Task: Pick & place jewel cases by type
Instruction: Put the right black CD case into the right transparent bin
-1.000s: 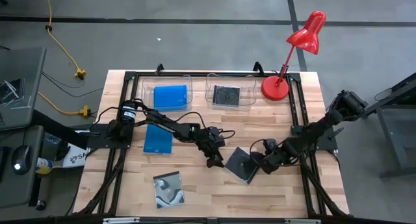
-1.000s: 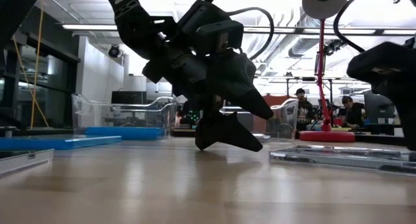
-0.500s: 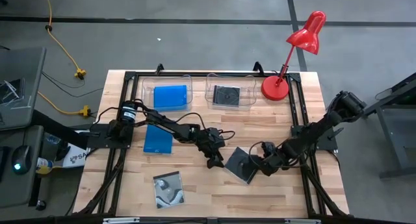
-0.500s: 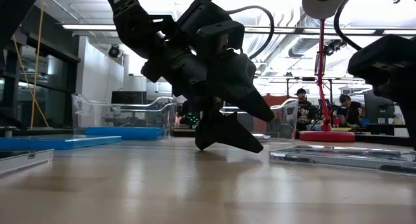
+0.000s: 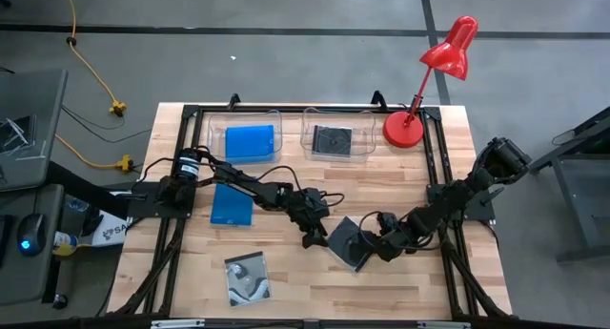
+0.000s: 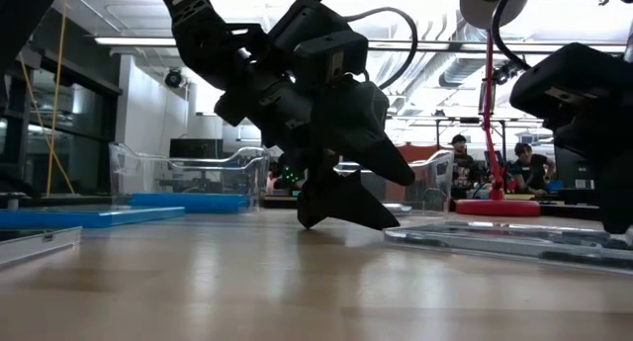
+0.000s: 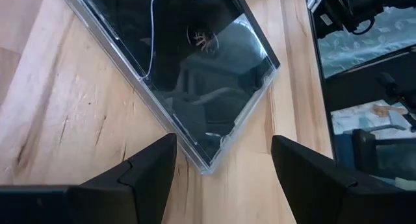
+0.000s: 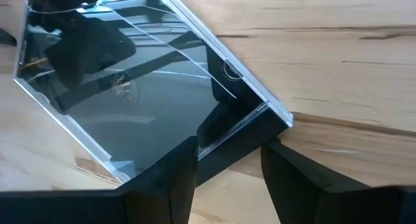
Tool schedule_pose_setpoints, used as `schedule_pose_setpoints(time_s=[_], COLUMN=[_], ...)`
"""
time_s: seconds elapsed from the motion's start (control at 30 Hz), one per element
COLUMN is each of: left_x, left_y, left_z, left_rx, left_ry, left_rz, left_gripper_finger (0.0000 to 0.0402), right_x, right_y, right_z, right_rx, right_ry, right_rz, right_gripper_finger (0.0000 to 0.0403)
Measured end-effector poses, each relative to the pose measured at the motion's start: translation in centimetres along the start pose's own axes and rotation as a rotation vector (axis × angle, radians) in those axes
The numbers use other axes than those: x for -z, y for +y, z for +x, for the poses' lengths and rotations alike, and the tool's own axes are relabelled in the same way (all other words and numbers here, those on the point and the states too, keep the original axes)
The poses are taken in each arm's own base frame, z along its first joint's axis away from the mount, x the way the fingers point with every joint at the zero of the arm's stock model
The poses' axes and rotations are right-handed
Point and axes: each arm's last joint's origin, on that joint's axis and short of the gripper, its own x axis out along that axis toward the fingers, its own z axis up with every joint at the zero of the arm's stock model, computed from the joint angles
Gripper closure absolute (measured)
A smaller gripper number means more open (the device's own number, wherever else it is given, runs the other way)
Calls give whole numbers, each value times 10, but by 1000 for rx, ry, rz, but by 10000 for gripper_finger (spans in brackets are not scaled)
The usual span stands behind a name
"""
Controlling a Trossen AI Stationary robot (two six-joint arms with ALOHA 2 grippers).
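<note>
Plainly, the black case lies flat on the table between the two claws so that each can work a corner of it. The left claw is released, its fingers spread wide and low, one corner of the case just ahead of the gap and nothing held. The right claw sits at the opposite corner, touching it; whether it grasps that corner or only nudges it, I cannot tell. My guess is the case is being steadied for a pickup from the thin edge. Beyond the left claw, away from the case, a blue case lies well apart, so there is bare wood to slide across. The two tubs stand farther off at the back edge, a clear run from both claws
</note>
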Motion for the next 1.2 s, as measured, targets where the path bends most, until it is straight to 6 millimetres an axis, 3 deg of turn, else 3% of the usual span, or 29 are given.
schedule_pose_setpoints(time_s=[0.7,1.2], left_x=[9,11], left_y=[-3,-4], left_z=[7,8], left_rx=[4,15], left_ry=[33,58], left_rz=[20,34], left_gripper_finger=[154,154], right_x=[-8,-12], right_y=[7,14], right_z=[2,-10], right_rx=[-65,-185], right_ry=[-64,-147], right_rz=[-22,-73], right_gripper_finger=[240,240])
